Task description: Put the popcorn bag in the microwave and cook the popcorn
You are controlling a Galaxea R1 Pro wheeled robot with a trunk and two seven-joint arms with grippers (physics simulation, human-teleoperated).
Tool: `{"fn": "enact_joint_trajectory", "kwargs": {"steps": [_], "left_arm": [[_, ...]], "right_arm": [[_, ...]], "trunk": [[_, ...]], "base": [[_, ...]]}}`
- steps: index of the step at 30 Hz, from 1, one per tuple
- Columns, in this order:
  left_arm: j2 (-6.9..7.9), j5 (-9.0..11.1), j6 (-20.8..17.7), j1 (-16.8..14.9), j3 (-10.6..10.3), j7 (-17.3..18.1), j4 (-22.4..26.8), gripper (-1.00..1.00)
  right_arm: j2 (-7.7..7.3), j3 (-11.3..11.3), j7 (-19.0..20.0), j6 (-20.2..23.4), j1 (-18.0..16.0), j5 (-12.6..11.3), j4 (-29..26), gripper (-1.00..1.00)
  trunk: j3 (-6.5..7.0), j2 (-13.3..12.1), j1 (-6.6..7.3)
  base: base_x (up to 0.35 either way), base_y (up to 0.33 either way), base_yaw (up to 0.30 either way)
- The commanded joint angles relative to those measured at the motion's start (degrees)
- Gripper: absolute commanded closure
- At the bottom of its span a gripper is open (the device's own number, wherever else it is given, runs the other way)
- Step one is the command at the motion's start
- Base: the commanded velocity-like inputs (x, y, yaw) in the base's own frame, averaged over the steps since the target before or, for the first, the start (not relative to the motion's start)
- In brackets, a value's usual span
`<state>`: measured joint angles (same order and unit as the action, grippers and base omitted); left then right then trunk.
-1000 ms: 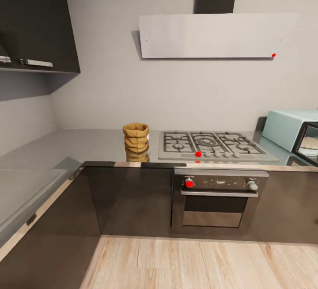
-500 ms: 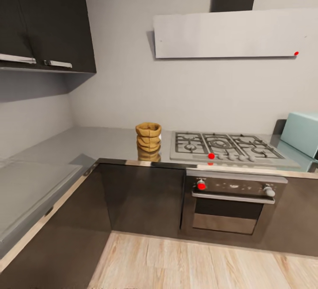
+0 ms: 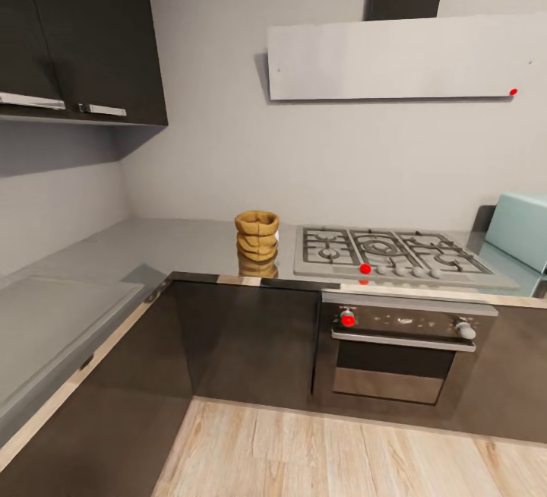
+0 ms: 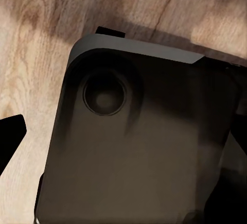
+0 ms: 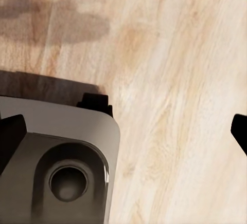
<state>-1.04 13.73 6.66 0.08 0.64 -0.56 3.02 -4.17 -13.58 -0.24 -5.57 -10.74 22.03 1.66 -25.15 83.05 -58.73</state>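
The L-shaped grey table (image 3: 175, 242) runs along the left wall and across the back, its bright front edge dropping onto dark cabinet fronts, with bare wooden floor (image 3: 319, 451) in front that looks roomy enough for the base to roll closer. Set into the back run, the gas hob (image 3: 391, 252) with its raised grey grates sits above the built-in oven (image 3: 403, 349), and the microwave (image 3: 523, 231) shows as a pale mint corner at the far right, beyond the hob. The popcorn bag (image 3: 257, 234) stands upright on the table near the front edge, just beside the hob's left end, with open slab behind it and to its left. It reads as light, soft crumpled paper that will dent under a hard squeeze and may tip if nudged; a gentle hold across its bulging folds in the middle, rather than at the rolled rim, seems safest. Carrying it to the microwave probably means lifting it over the grates, not sliding it. In both wrist views the arms hang low over the floor and the robot's own base; dark fingertips (image 5: 11, 136) sit at opposite borders of the right wrist view, so the right jaws look spread and empty, while for the left jaws I cannot tell.
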Motion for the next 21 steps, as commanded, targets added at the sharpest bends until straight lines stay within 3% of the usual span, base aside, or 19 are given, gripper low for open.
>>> {"fn": "enact_joint_trajectory", "kwargs": {"steps": [1,21], "left_arm": [[-0.01,0.24,0.11,0.01,0.05,-0.06,0.05,-1.0],[-0.01,0.25,0.19,0.01,-0.01,-0.06,0.05,-1.0]], "right_arm": [[-0.04,-0.48,-0.02,-0.29,-0.07,0.47,0.18,-1.0],[0.21,-0.57,-0.07,0.28,-0.07,0.56,0.18,-1.0]], "trunk": [[-0.05,0.03,0.0],[3.17,-7.19,3.96]], "base": [[0.0,0.0,0.0],[0.0,0.0,0.0]]}}
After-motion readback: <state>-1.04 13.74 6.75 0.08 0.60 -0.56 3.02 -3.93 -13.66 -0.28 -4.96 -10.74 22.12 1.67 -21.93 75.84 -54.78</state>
